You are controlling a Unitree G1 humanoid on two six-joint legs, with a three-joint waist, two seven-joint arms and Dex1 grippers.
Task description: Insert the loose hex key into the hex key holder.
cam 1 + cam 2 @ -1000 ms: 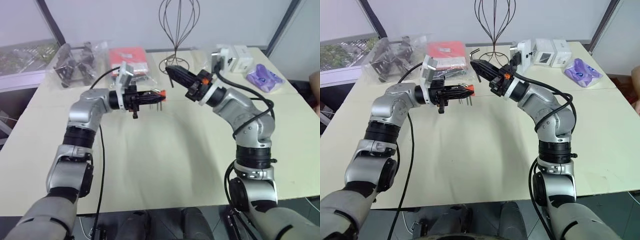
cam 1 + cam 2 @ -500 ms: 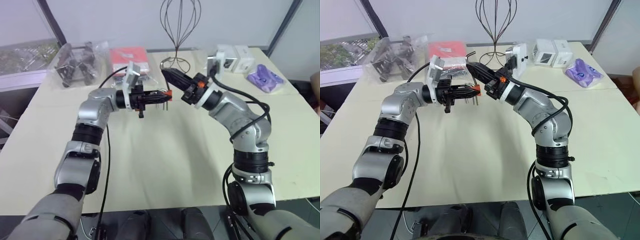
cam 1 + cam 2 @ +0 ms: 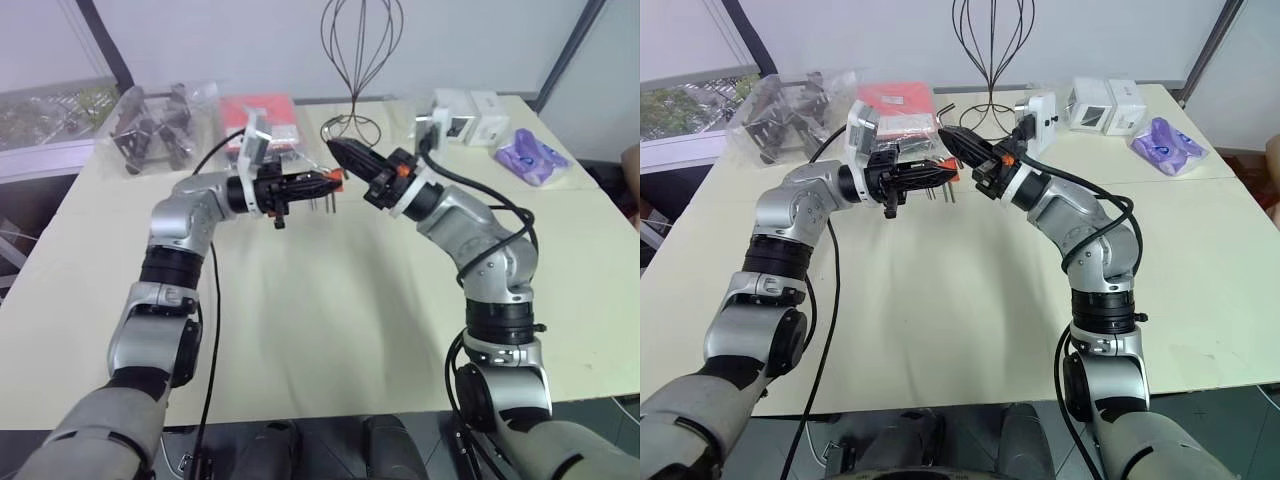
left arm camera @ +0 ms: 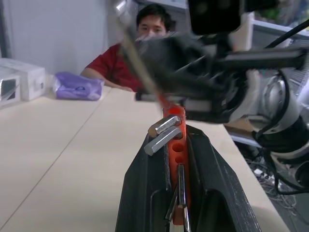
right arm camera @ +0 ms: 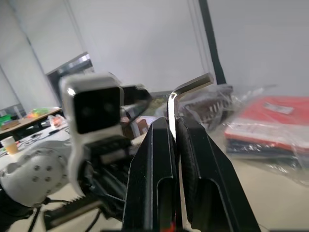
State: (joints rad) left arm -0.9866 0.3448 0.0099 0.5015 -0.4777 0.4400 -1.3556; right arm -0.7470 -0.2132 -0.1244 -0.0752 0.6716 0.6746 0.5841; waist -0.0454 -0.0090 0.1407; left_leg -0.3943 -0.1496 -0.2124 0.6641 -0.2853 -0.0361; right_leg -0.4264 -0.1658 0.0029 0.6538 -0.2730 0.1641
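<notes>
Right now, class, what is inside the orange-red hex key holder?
The hex key holder holds a few hex keys, with empty holes showing beside them; the left gripper's fingers cover its lower end.

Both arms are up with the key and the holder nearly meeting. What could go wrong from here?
1. The right gripper pinches the loose hex key only by its thin shank, so it may twist or slip on contact.
2. The hex key holder sits mid-air in the left gripper, unsupported, and could be pushed askew.
3. The keys already protruding crowd the free holes, so the tip may catch on them.
</notes>
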